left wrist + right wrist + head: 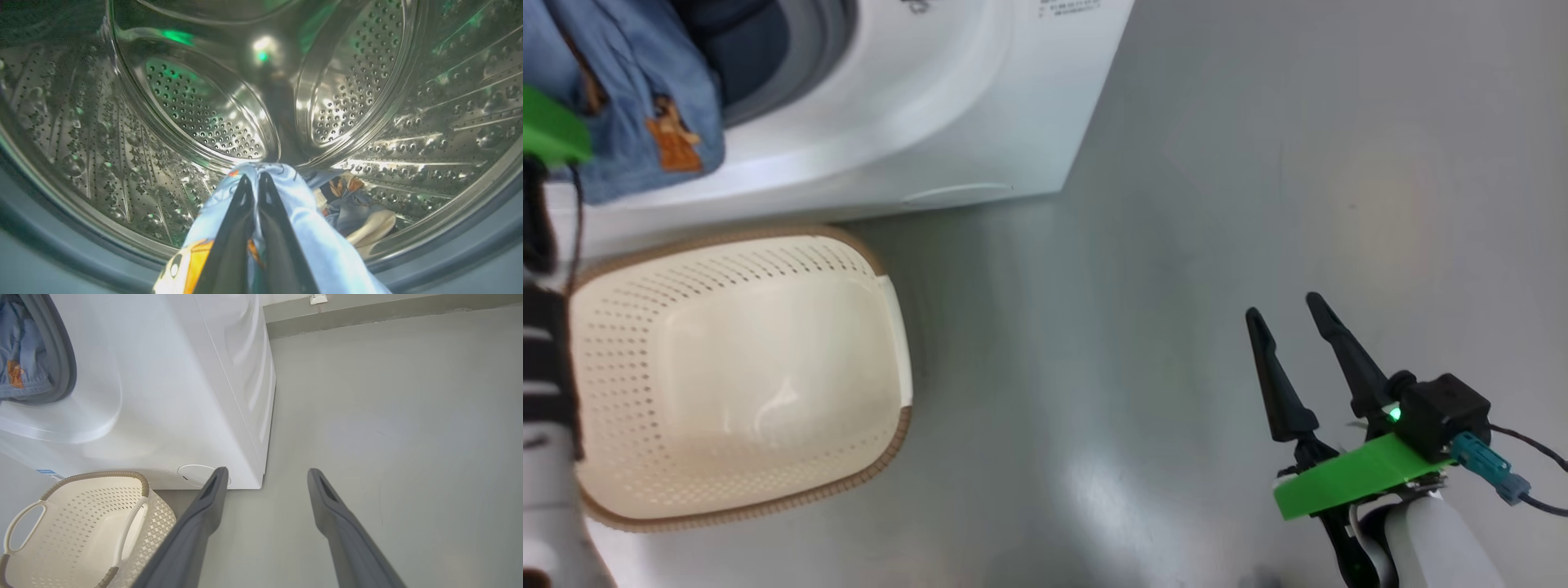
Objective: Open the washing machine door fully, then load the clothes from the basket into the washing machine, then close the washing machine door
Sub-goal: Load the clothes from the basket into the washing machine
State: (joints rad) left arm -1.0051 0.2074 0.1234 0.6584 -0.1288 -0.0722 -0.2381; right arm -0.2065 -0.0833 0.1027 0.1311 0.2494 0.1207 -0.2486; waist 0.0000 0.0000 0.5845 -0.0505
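**Head view.**
- Washing machine (915, 122): white, upper left. Its lower front edge runs just above the basket (890, 457), whose brown rim lies near the machine's base.
- Clothes (629, 106): blue fabric hanging over the grey gasket (809, 57) at the top left corner.
- Right claw (1283, 306): lower right, fingers spread wide, holding nothing, well apart from basket and machine.
- Floor (1176, 204): a bare grey stretch between the basket's right rim and the right claw.

**Left wrist view.**
- Left claw (255, 176): fingers narrow, pinched on a fold of the clothes and pointing past the gasket edge into the steel drum (196, 106).
- Second garment (351, 212): lying on the drum wall just right of the fingers.

**Right wrist view.**
- Machine corner: its lower front edge ends near the tip of the finger on this view's left.
- Round cover (196, 473): at the base, beside that fingertip.
- Floor: runs bare up to the skirting (367, 314).
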